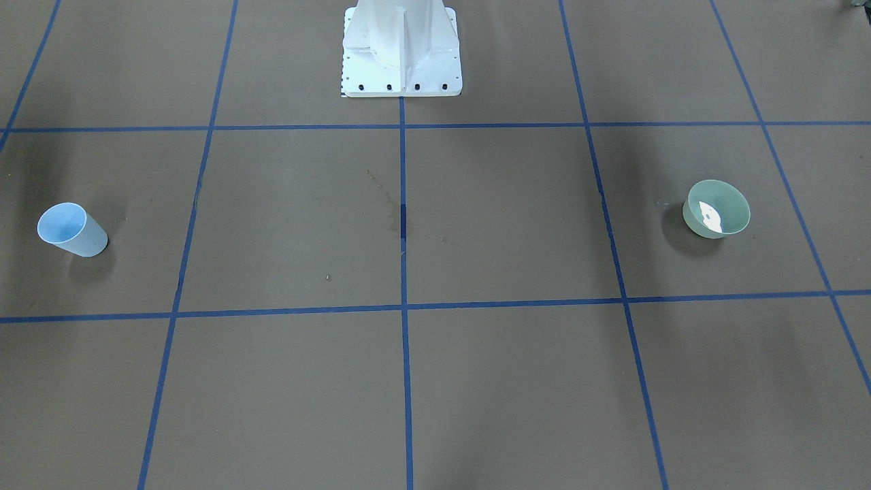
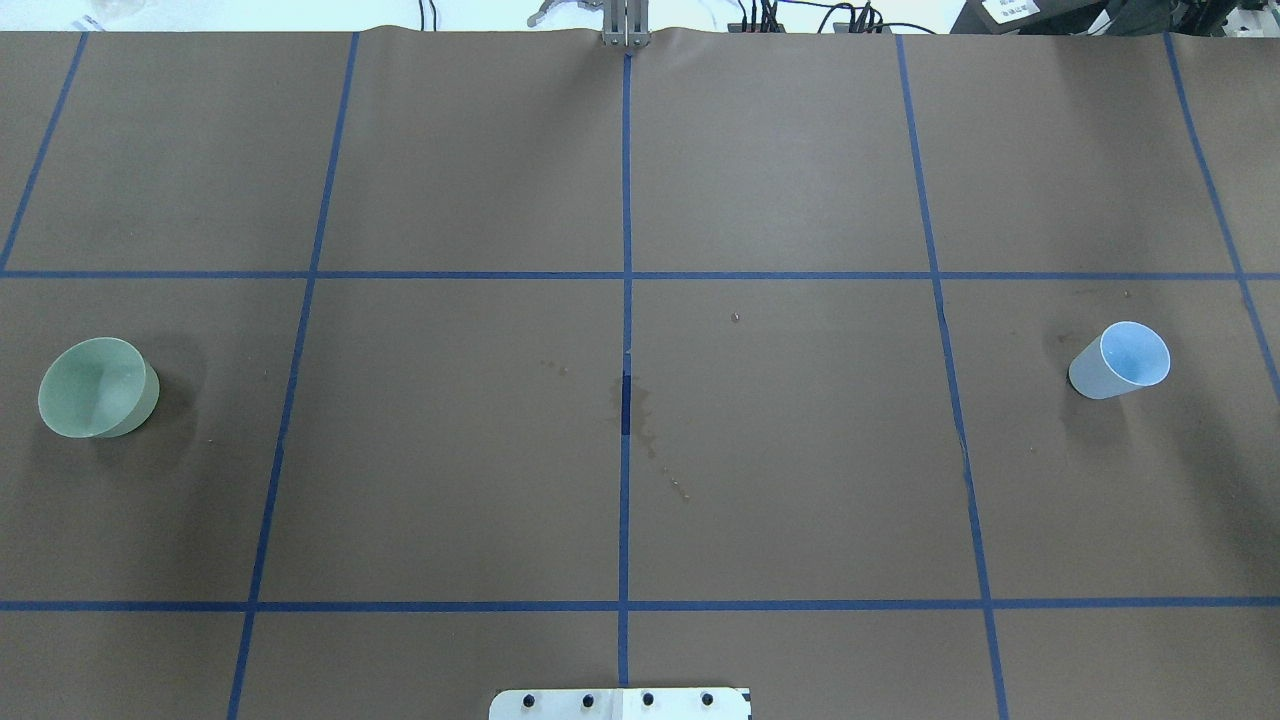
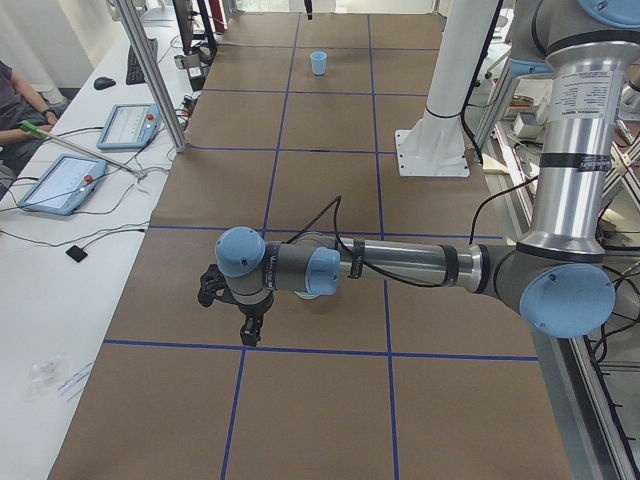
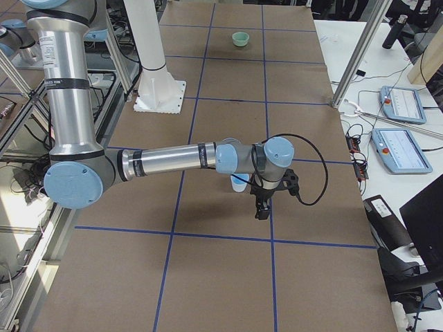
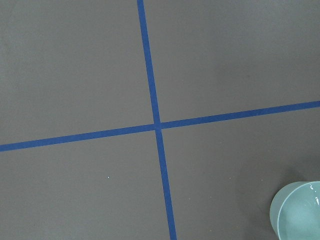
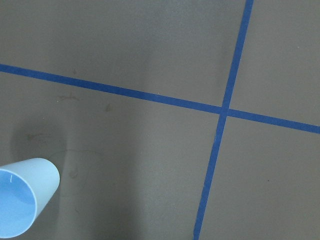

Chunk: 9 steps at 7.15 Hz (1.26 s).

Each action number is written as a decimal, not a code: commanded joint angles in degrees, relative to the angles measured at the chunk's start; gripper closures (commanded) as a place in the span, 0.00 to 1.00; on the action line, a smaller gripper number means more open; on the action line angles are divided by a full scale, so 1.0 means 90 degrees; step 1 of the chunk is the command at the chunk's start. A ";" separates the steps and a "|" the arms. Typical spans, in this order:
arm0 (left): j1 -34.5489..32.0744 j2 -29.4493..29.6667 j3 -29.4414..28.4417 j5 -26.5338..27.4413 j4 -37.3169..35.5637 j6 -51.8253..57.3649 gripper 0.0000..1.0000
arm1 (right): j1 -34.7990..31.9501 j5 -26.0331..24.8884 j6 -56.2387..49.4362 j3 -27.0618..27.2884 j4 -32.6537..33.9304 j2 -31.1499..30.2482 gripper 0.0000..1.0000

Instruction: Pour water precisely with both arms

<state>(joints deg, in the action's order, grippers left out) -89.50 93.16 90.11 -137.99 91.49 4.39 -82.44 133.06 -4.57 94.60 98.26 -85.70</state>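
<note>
A pale green bowl [image 1: 716, 208] stands on the brown table on my left side, and the water shows in it as a white glint [image 1: 710, 216]. The bowl also shows in the overhead view [image 2: 98, 387] and at the lower right of the left wrist view [image 5: 300, 210]. A light-blue cup [image 2: 1120, 360] stands upright on my right side and shows in the right wrist view [image 6: 22, 202]. The left gripper [image 3: 248, 332] hangs over the table just beside the bowl. The right gripper [image 4: 261, 209] hangs beside the cup [image 4: 239, 183]. I cannot tell whether either gripper is open or shut.
The white bolted pedestal [image 1: 401, 47] stands at the robot's edge. Dark wet stains [image 2: 632, 410] mark the table's centre on the blue tape grid. A side desk with tablets [image 3: 60, 180], metal posts [image 3: 150, 70] and a seated person [image 3: 15, 100] lies along the far edge.
</note>
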 commanded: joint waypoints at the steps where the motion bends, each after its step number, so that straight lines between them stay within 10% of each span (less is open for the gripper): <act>1: 0.0003 -0.0010 0.0007 0.0010 0.0000 -0.0009 0.00 | 0.0000 0.0000 0.0010 -0.0023 0.0000 0.0000 0.01; 9: 0.0003 -0.0010 0.0017 0.0020 0.0000 0.0020 0.00 | -0.0029 0.0381 0.1784 -0.0236 -0.1099 -0.0077 0.01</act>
<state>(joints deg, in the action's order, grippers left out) -89.47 93.08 90.20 -137.82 91.49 4.50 -82.68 136.40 7.35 93.73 93.37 -85.63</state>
